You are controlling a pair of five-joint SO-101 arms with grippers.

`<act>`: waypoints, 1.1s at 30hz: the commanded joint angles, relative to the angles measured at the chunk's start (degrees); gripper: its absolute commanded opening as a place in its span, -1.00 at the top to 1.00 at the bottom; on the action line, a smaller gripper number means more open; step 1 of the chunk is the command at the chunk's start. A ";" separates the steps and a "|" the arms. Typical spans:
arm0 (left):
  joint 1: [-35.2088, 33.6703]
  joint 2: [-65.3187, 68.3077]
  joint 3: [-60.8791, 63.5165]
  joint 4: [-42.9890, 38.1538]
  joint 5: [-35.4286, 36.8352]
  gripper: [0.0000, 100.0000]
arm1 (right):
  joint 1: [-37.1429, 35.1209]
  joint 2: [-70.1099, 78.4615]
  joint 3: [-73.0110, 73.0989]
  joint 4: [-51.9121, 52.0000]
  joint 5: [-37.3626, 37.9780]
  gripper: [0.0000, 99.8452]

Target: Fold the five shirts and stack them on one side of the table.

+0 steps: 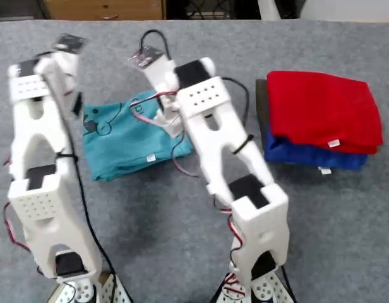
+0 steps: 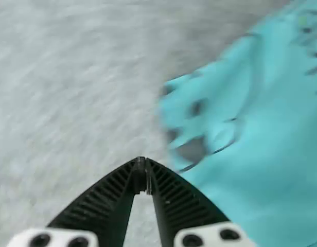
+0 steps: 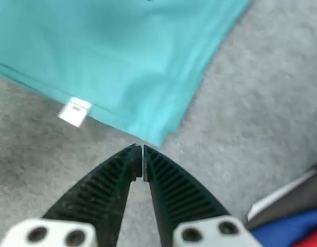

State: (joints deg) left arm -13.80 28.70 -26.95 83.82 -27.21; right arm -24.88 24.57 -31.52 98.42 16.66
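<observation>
high view: a folded teal shirt [image 1: 128,142] lies on the grey desk [image 1: 150,246], left of the middle and between the left arm [image 1: 40,158] and the right arm [image 1: 226,145]. a red shirt [image 1: 321,110] sits folded on a blue shirt [image 1: 295,154] near the right edge.

left wrist view: the left pincer [image 2: 143,177] is closed tip to tip with nothing in it, over bare desk just beside the teal shirt's printed edge.

right wrist view: the right pincer [image 3: 139,154] is likewise closed and holds nothing, just off a corner of the teal shirt, near its white tag [image 3: 75,111].
</observation>
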 commanded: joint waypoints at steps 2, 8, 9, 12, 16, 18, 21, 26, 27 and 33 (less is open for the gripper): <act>4.88 2.46 3.21 -7.47 -0.35 0.94 | 4.31 -3.30 -2.33 1.67 -0.62 0.97; -1.45 9.93 3.03 -13.89 -0.70 0.94 | 6.86 -3.30 -2.33 2.46 -0.62 0.97; -2.86 10.46 2.86 -14.51 -0.70 0.94 | 6.86 -3.30 -2.24 2.46 -0.70 0.97; -6.55 11.16 2.24 -14.51 -0.79 0.94 | 6.51 -3.21 -0.92 2.37 -0.70 0.97; -7.16 10.46 3.21 -14.42 -0.79 0.94 | 4.84 -3.21 0.22 0.53 -0.79 0.97; -6.55 10.46 3.03 -14.42 -0.79 0.94 | 3.43 -3.21 0.04 -1.58 -3.34 0.97; -5.41 10.46 2.86 -12.13 -0.79 0.94 | 0.53 -3.21 0.40 -6.42 -9.23 0.96; -3.65 10.46 -1.10 -6.51 -0.79 0.94 | -3.69 1.98 0.40 -17.58 -16.53 0.97; -3.65 10.46 -1.71 -6.42 -0.70 0.94 | -4.31 4.18 0.40 -18.55 -17.76 0.97; -4.26 10.99 -2.42 -6.68 -0.70 0.94 | -5.27 18.59 0.40 -13.36 -20.40 0.97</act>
State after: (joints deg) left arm -17.85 40.13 -27.03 76.70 -27.82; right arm -29.54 39.08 -30.81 82.51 -2.95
